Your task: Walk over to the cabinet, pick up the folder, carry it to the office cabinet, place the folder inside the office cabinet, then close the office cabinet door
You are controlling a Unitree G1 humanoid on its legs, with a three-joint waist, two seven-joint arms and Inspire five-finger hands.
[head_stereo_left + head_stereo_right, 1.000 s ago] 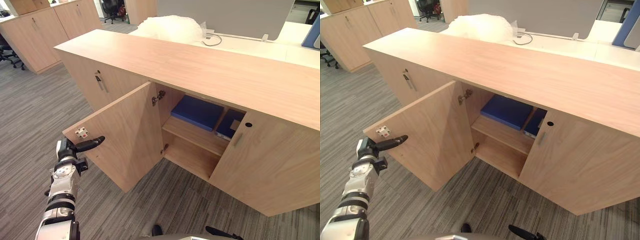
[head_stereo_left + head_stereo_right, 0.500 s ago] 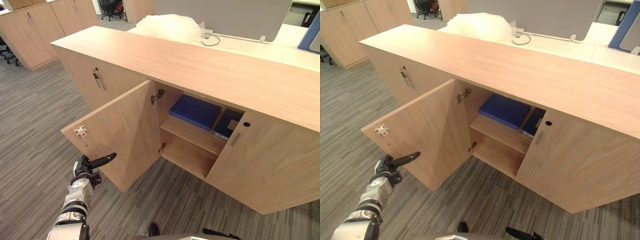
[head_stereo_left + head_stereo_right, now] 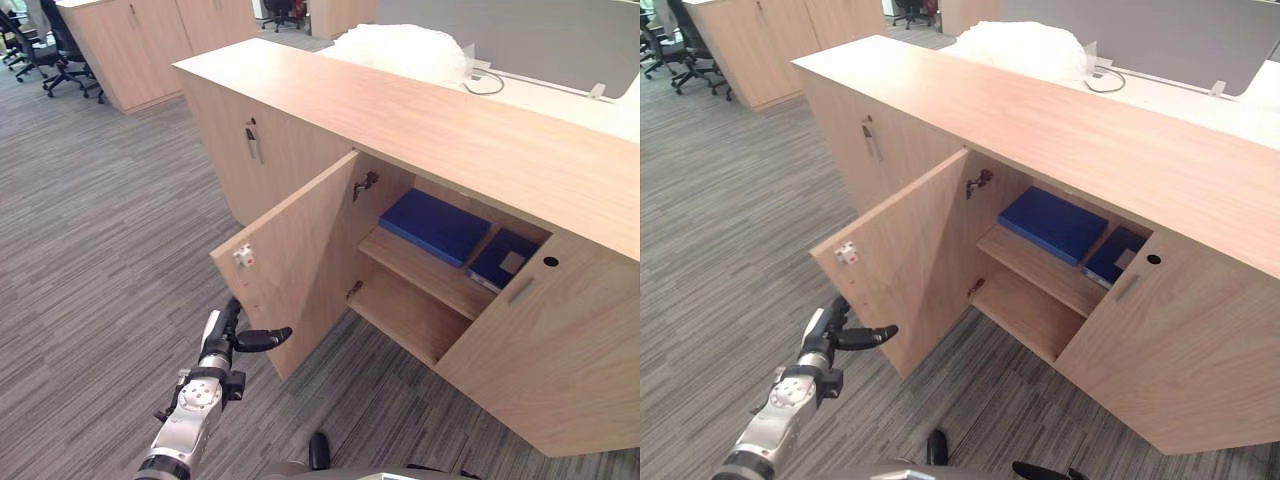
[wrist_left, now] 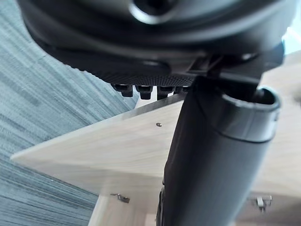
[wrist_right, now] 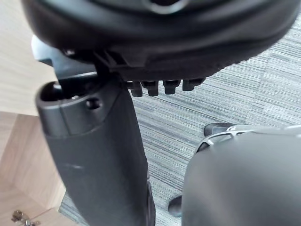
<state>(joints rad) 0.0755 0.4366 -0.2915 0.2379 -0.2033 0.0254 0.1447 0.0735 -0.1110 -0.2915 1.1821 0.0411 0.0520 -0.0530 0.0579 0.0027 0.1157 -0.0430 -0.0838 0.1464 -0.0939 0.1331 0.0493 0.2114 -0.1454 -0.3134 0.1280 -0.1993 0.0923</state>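
Grey striped carpet point(image 3: 90, 230) covers the floor. At the upper left stand light wood cupboards point(image 3: 140, 50) with black office chairs point(image 3: 62, 45) beside them. At the upper right a grey partition point(image 3: 540, 40) rises behind a white desk point(image 3: 570, 100) bearing crumpled clear plastic point(image 3: 405, 50).

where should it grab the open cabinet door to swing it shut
Take the open cabinet door by its free vertical edge, near the white catch, farthest from the hinge. Probably come from the robot's left, where the open left robot hand hangs by the door's lower corner. The door's outer face is turned away, so its handle is hidden.
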